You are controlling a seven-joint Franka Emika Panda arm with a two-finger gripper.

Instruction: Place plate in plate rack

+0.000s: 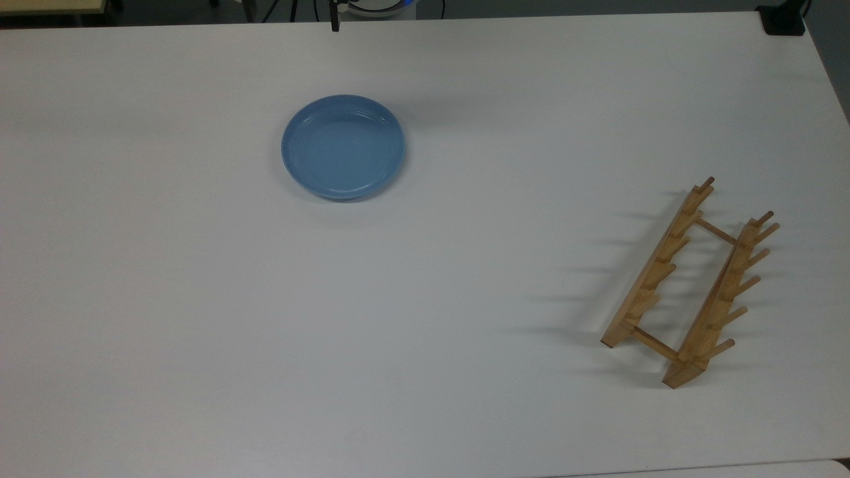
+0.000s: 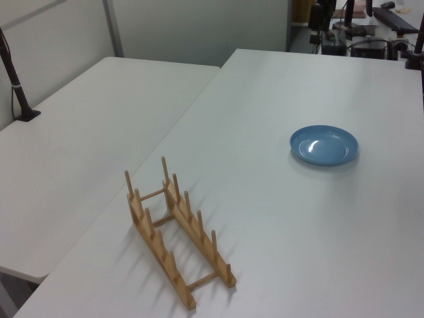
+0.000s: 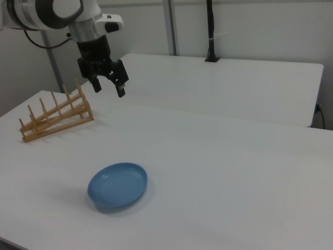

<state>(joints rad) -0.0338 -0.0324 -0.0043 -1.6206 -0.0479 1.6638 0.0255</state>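
Claw (image 3: 109, 87) spread empty, one plate (image 1: 343, 147), one plate rack (image 1: 688, 284)

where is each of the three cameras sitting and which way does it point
Top view: sits high, looking steeply down at the white table, with the plate left of the plate rack; a dark tip of the robot at the top edge.
Left view: sits raised by the rack's end, looking across the table; plate rack near, plate far.
Right view: sits raised by the plate's end, facing the other way; plate near, plate rack far, the open gripper hanging in the air.
All three share plate and rack.
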